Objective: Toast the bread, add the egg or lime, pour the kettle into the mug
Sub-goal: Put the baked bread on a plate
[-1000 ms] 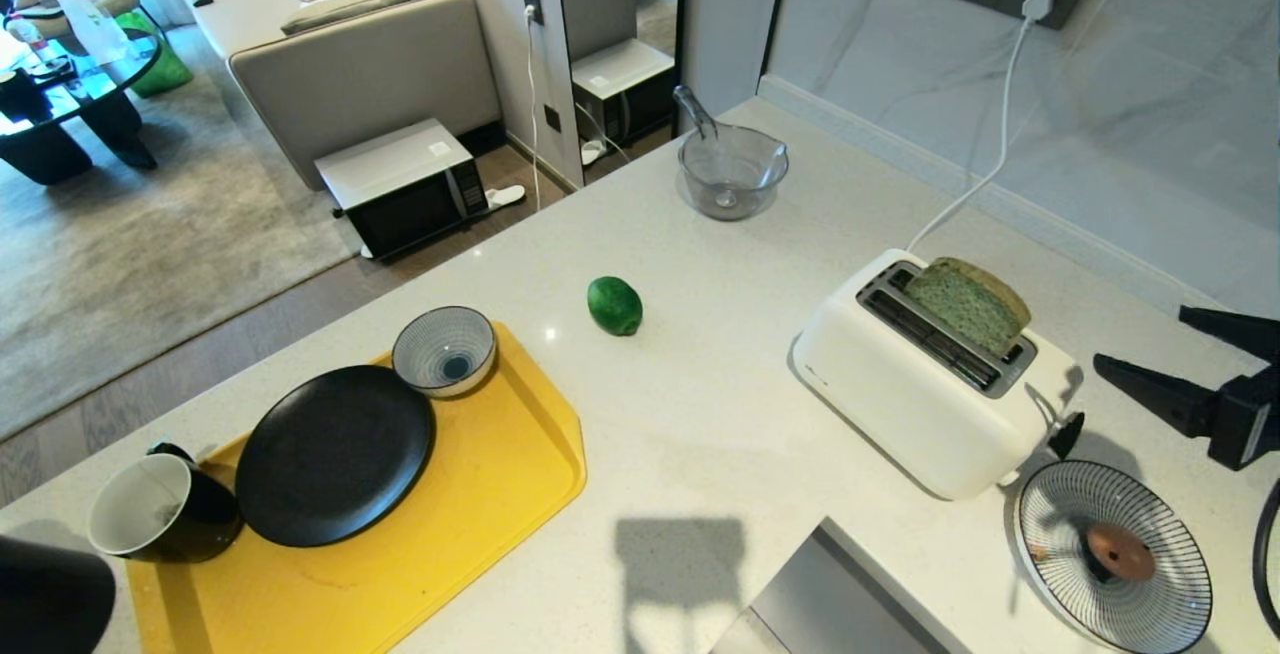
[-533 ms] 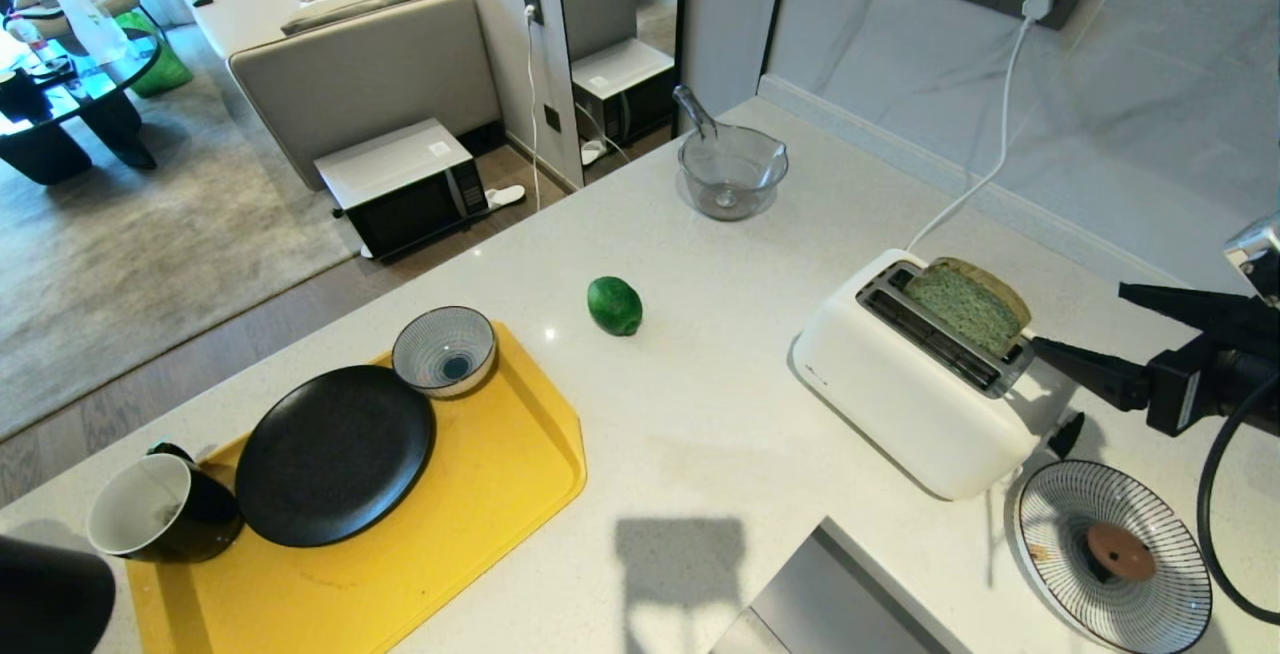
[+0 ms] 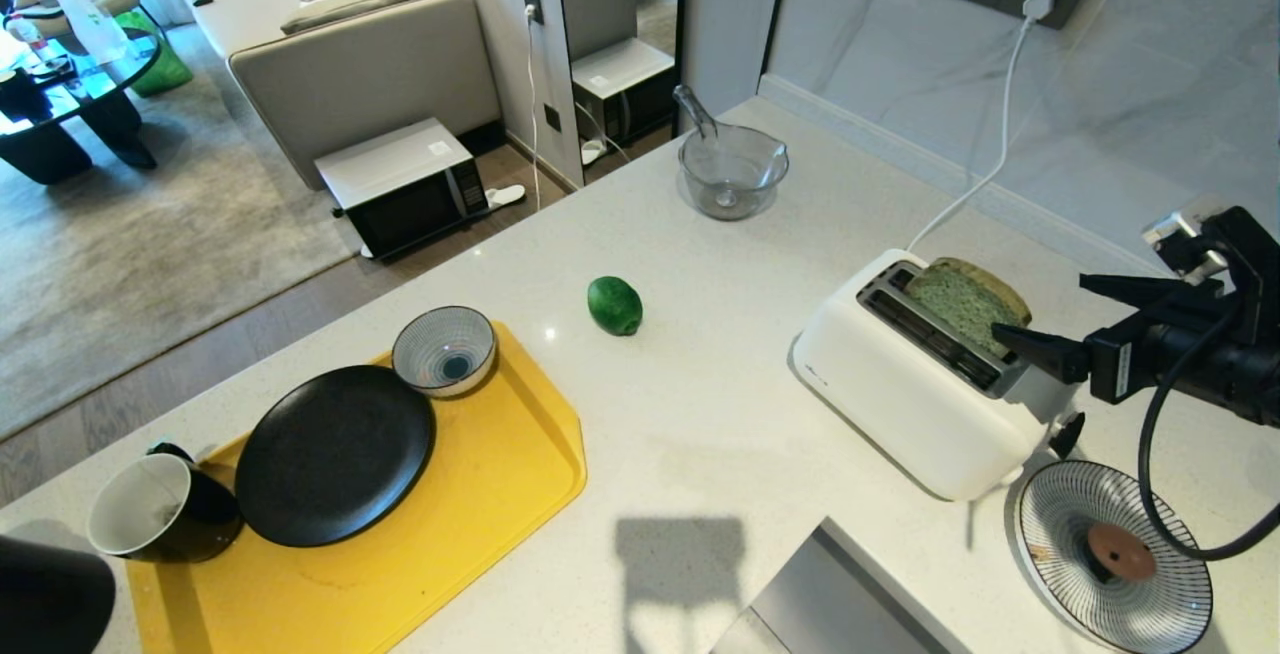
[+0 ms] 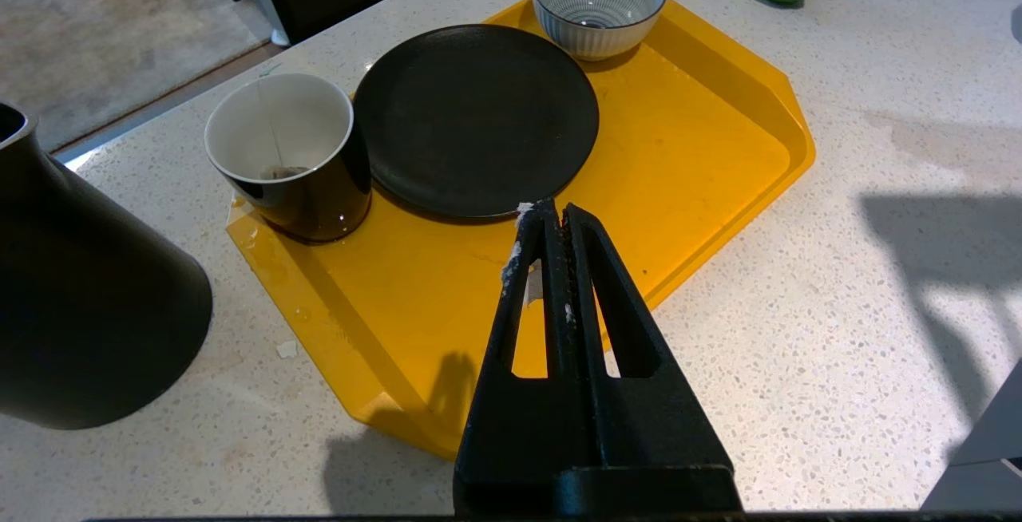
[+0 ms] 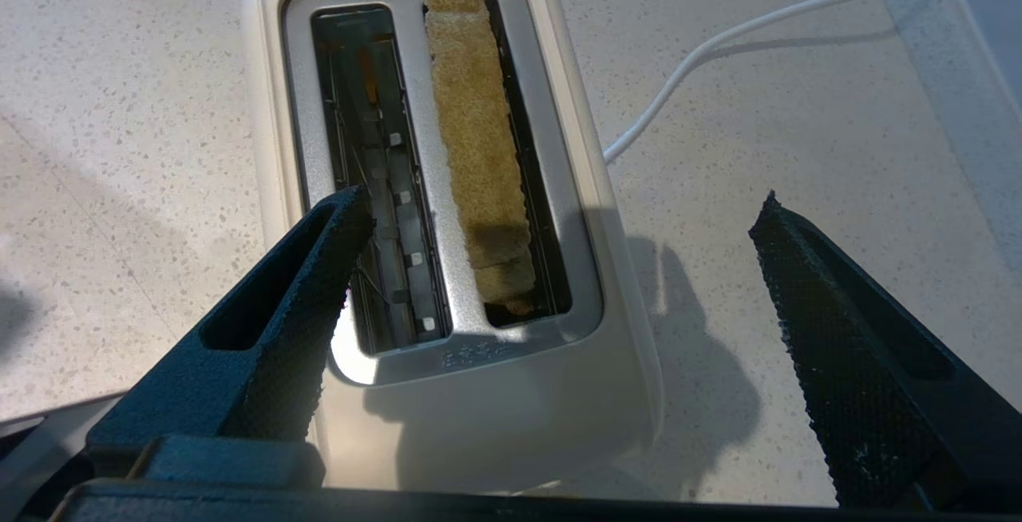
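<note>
On the right of the surface, toaster holds bread upright in its far slot — near slot empty. Right gripper spread wide beside it. Left gripper pressed together over yellow tray; mug holds a teabag.

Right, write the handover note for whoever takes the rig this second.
Right tool: open, holding nothing, level with the toaster's top at its lever end, the bread's edge between its fingers.
Left tool: shut, empty, parked over the yellow tray.
Bread: standing in the toaster slot nearer the wall, top half sticking out; other slot empty.
Lime: loose on the counter, beyond the tray.
Egg: on the striped plate beside the toaster.
Mug: on the tray's corner, next to the black plate.
Kettle: beside the mug, off the tray.
Done: bread is in the toaster.
Left: take the bread, add egg or lime, pour kettle into mug.
</note>
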